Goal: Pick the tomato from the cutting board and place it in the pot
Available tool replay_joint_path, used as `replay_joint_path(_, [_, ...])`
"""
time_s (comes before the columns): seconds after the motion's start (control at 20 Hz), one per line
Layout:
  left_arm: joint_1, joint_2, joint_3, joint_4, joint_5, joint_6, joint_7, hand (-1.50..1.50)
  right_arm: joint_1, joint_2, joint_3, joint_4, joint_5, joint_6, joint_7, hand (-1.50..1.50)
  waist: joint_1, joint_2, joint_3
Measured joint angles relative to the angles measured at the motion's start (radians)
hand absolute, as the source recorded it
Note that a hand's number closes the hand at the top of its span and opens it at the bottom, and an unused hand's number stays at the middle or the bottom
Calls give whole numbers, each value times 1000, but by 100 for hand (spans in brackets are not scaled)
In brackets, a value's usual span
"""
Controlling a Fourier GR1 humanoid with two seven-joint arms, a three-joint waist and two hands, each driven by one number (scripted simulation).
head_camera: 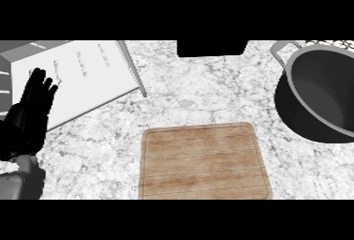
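Left hand [31,112] at the view's left edge, fingers [41,84] straight and spread, pointing up, holding nothing; resting. Right hand not in view. Cutting board [204,161] sits to its right on the desk [194,89], bare: no tomato visible anywhere. Pot [328,91] lies far right, beyond the board. Tomato may already be in the pot; can't tell.

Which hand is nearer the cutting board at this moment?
Left, the only hand showing. The left hand rests open at the view's left edge, apart from the cutting board. The right hand is out of view.
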Motion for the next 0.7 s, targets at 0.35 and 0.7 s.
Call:
replay_joint_path(0.35, [9,5,6,-23,11,-9,14,0,314,-52,-153,-309,-203,-98,5,150,3,3,1])
replay_joint_path(0.7, [15,3,1,-32,15,-20,8,0,401,40,-371,-477,-467,-168,6,150,17,7,1])
